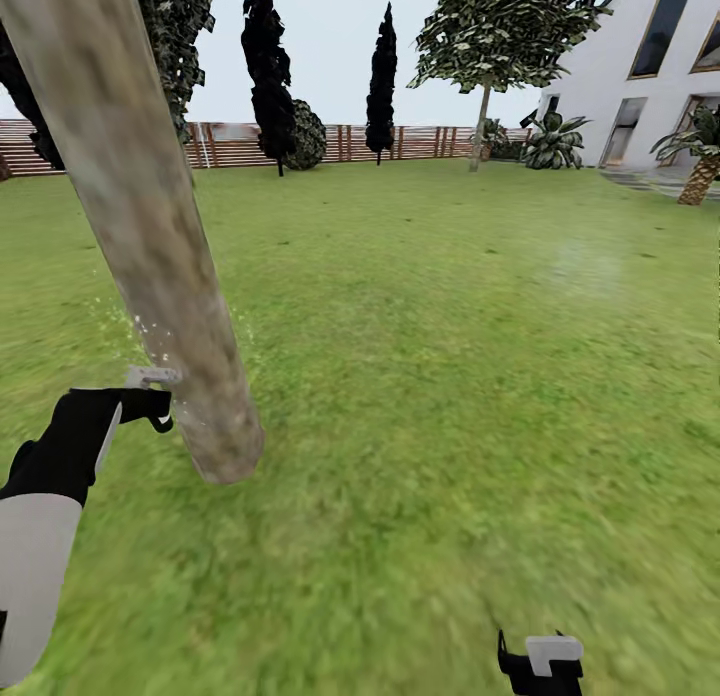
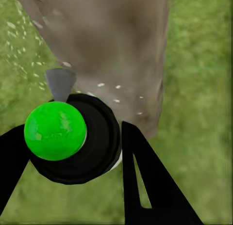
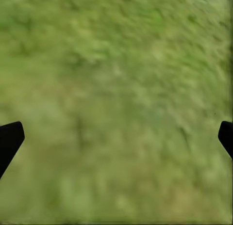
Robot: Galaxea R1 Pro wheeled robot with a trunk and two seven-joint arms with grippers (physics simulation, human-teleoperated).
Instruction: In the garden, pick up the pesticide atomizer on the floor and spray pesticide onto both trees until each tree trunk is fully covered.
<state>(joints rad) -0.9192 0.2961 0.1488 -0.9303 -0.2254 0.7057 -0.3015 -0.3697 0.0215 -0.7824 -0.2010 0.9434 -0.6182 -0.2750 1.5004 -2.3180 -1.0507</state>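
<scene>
We see the left gripper (image 1: 150,401) low at the left of the head view, just beside the near tree trunk (image 1: 150,226), w/ its black fingers (image 2: 150,186) closed around the pesticide atomizer (image 2: 73,137). In the left wrist view the atomizer's top dot reads bright green (not red), and its grey nozzle points at the mottled trunk (image 2: 107,45). Pale specks sit on the bark and over the grass (image 1: 420,376) beside it. The trunk leans across the head view and meets the lawn near the gripper. The right gripper (image 1: 540,666) hangs low at the right over bare grass (image 3: 116,108); its finger tips stand wide apart at the frame edges, nothing btw them. A second tree (image 1: 485,66) stands far off by the fence (image 1: 330,141), near the white house (image 1: 650,76).
</scene>
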